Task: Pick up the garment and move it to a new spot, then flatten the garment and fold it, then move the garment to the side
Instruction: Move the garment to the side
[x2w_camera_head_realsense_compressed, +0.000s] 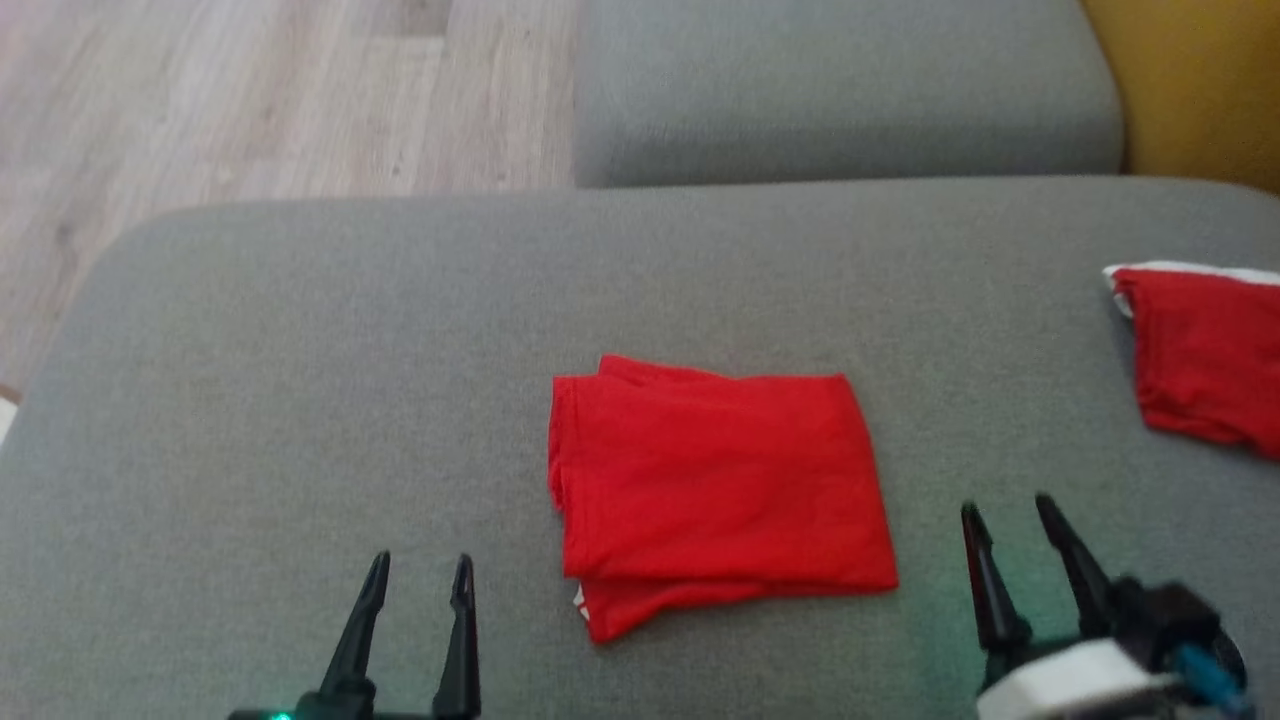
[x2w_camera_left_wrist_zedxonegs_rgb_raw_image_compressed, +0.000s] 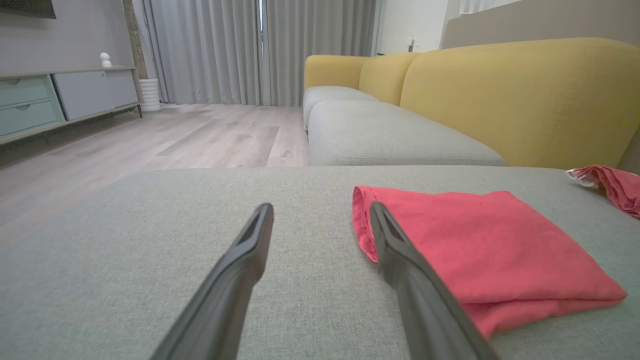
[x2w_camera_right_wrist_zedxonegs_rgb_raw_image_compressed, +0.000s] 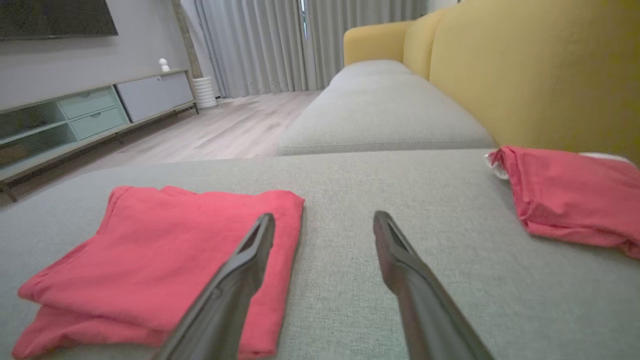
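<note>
A red garment (x2w_camera_head_realsense_compressed: 715, 485), folded into a neat rectangle, lies flat in the middle of the grey sofa cushion (x2w_camera_head_realsense_compressed: 300, 380). It also shows in the left wrist view as the folded garment (x2w_camera_left_wrist_zedxonegs_rgb_raw_image_compressed: 480, 245) and in the right wrist view (x2w_camera_right_wrist_zedxonegs_rgb_raw_image_compressed: 165, 250). My left gripper (x2w_camera_head_realsense_compressed: 420, 580) hovers open at the garment's lower left, apart from it, fingers (x2w_camera_left_wrist_zedxonegs_rgb_raw_image_compressed: 250, 245) spread. My right gripper (x2w_camera_head_realsense_compressed: 1005, 515) stands open just right of the garment's lower right corner, with nothing between its fingers (x2w_camera_right_wrist_zedxonegs_rgb_raw_image_compressed: 400, 260).
A second red garment with a white edge (x2w_camera_head_realsense_compressed: 1200, 360) lies at the cushion's right side. Another grey seat cushion (x2w_camera_head_realsense_compressed: 840, 90) sits beyond, with the yellow sofa back (x2w_camera_head_realsense_compressed: 1190, 80) at far right. Wooden floor (x2w_camera_head_realsense_compressed: 250, 100) drops off past the cushion's left edge.
</note>
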